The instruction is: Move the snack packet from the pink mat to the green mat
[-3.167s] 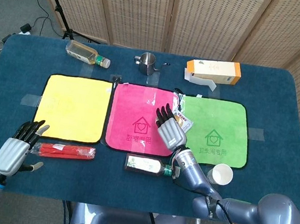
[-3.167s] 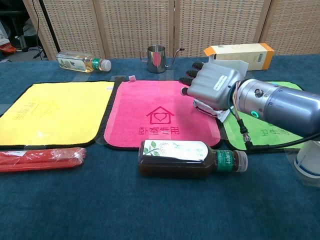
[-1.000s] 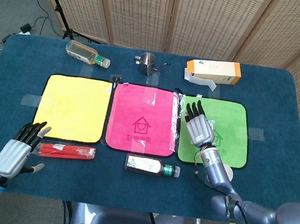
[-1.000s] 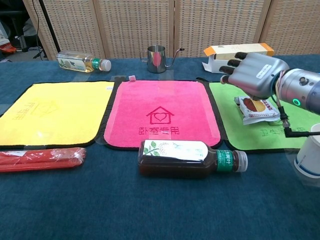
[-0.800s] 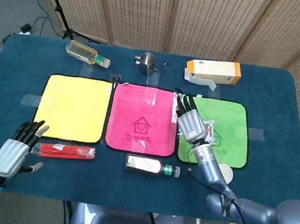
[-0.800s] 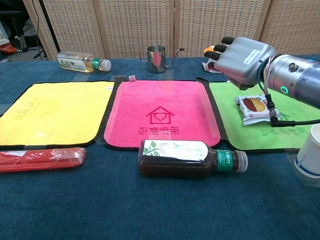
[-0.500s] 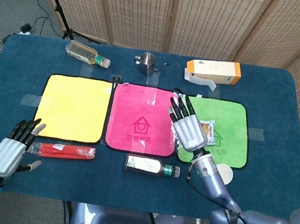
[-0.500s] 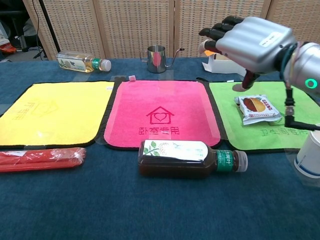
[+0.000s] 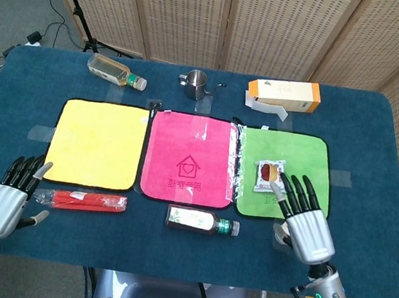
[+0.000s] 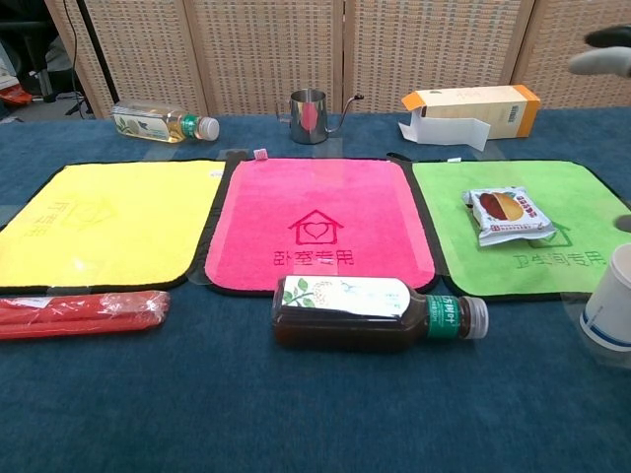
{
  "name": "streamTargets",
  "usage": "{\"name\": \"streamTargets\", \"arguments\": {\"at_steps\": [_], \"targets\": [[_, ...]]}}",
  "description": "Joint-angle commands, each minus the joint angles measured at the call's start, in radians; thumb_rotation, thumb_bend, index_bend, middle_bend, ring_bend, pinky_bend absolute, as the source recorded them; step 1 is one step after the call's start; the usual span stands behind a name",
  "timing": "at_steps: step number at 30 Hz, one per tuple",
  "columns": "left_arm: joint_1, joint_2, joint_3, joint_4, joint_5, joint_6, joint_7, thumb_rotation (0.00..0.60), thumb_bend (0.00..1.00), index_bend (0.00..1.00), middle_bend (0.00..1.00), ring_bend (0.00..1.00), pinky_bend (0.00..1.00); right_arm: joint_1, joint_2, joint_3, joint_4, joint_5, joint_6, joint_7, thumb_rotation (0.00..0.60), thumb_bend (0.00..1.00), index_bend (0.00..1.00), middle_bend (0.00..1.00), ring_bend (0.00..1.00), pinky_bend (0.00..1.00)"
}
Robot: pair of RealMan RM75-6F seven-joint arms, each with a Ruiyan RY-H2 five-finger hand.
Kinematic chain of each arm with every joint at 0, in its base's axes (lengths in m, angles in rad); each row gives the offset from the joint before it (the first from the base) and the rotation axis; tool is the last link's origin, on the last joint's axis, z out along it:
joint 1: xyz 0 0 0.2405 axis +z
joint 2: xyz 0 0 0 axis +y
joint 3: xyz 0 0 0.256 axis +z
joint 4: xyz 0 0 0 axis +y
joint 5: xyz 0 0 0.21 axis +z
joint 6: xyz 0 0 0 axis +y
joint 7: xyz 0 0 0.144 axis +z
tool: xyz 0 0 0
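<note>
The snack packet [image 9: 267,176] lay flat on the green mat [image 9: 309,156], near the mat's middle and well apart from the pink mat [image 9: 194,137], so the placing looked done to me. My right hand [image 9: 305,228] hung over the green mat's near edge, fingers spread and holding nothing. My left hand [image 9: 8,197] hovered far off from that mat, also spread and empty. Drawing back well meant lifting clear without brushing the packet or the cup [image 10: 609,301] beside the mat.
</note>
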Motion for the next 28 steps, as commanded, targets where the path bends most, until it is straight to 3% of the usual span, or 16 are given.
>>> {"name": "streamTargets", "arguments": {"at_steps": [1, 11, 28], "targets": [[0.008, 0.003, 0.0, -0.004, 0.004, 0.013, 0.006, 0.6, 0.08, 0.0, 0.0, 0.0, 0.0, -0.092, 0.033, -0.046, 0.075, -0.026, 0.054, 0.107, 0.6, 0.0, 0.06, 0.0, 0.0, 0.02], [0.016, 0.003, -0.004, -0.001, 0.021, 0.031, 0.029, 0.6, 0.09, 0.0, 0.0, 0.0, 0.0, -0.195, 0.03, -0.018, 0.225, 0.0, 0.053, 0.323, 0.6, 0.05, 0.06, 0.0, 0.0, 0.02], [0.009, -0.006, 0.004, 0.006, 0.035, 0.005, 0.043, 0.6, 0.09, 0.0, 0.0, 0.0, 0.0, -0.236, 0.028, 0.052, 0.24, -0.046, 0.023, 0.339, 0.6, 0.07, 0.06, 0.0, 0.0, 0.02]]}}
